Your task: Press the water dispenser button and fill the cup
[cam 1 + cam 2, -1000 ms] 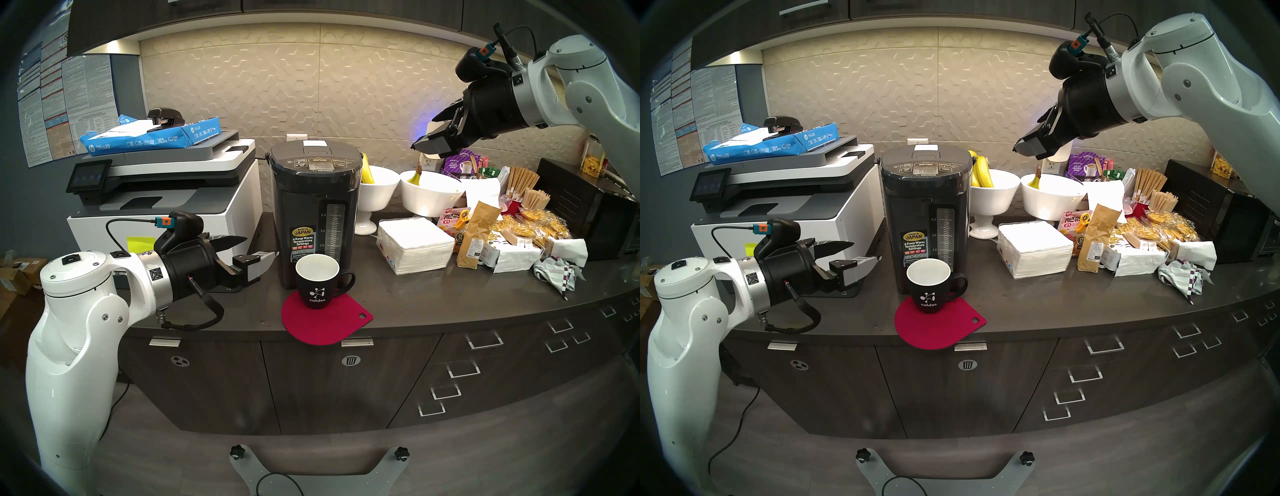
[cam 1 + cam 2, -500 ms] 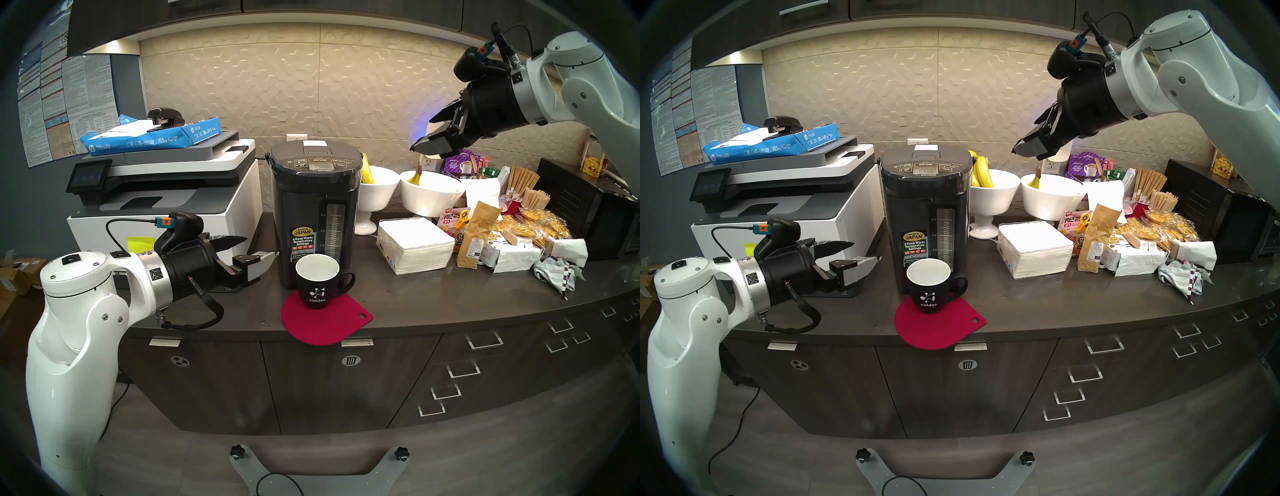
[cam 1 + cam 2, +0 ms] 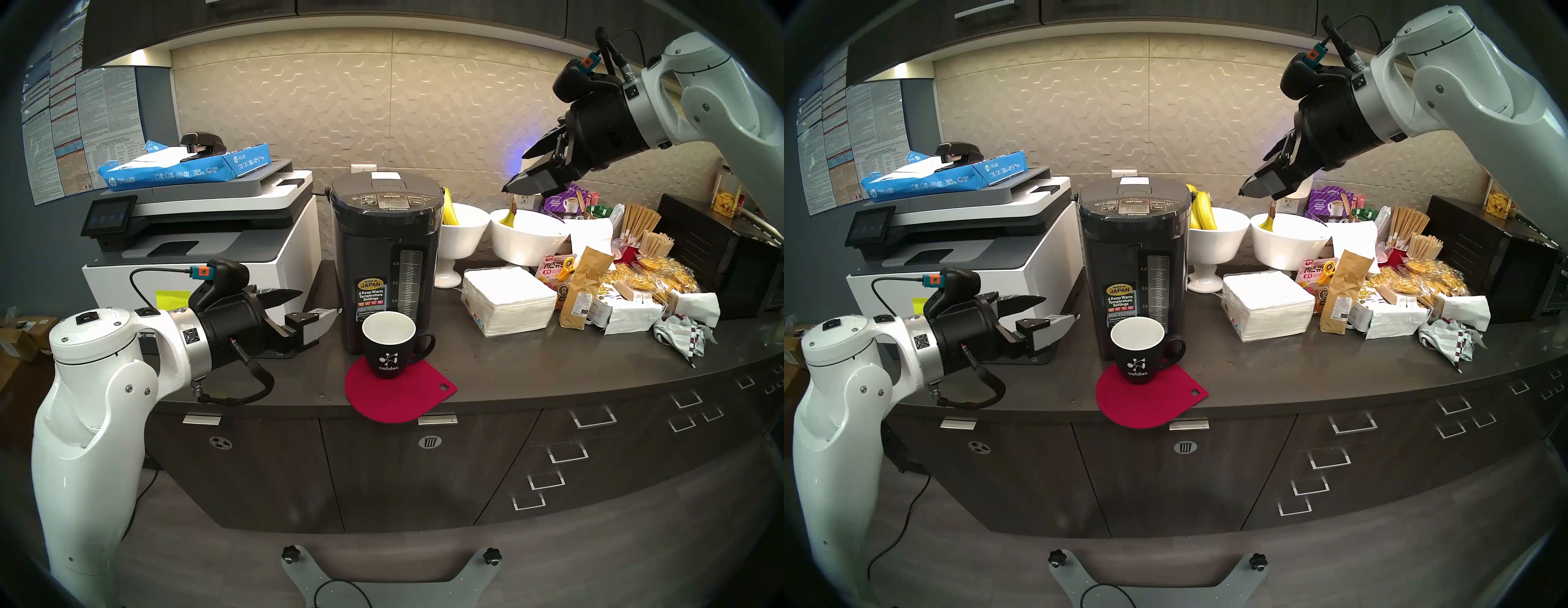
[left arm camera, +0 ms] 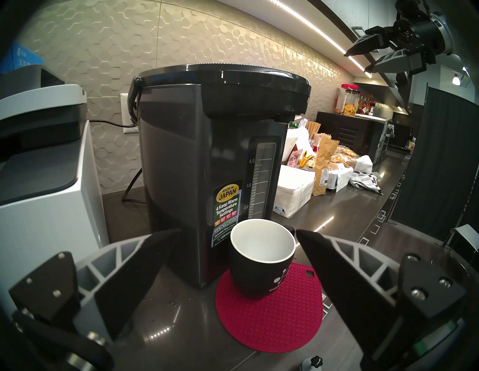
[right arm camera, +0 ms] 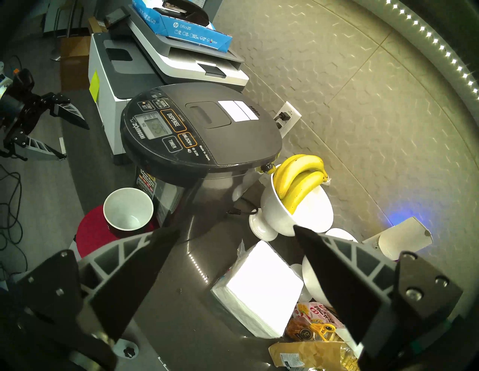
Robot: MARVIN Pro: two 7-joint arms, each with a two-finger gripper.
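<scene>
The dark water dispenser (image 3: 384, 254) (image 5: 197, 134) stands mid-counter, its DISPENSE button (image 3: 391, 196) (image 5: 173, 120) untouched on the top panel. In front of it the black cup (image 3: 388, 344) (image 4: 261, 259) sits upright on a red mat (image 3: 399, 395); its white inside looks empty. My left gripper (image 3: 320, 301) (image 4: 237, 231) hovers open just left of the cup, apart from it. High to the right of the dispenser's top, above the bowls, my right gripper (image 3: 513, 174) (image 5: 236, 228) hangs open and empty, pointing down-left toward the panel.
A white-and-grey printer (image 3: 203, 237) stands left of the dispenser. Two white bowls (image 3: 462, 229) (image 3: 526, 237) with bananas, a napkin stack (image 3: 509, 297), snack packets (image 3: 649, 280) and a black microwave (image 3: 721, 263) crowd the counter's right side.
The right gripper has drifted slightly left and tipped further down toward the dispenser top. The left arm, cup and dispenser have not moved.
</scene>
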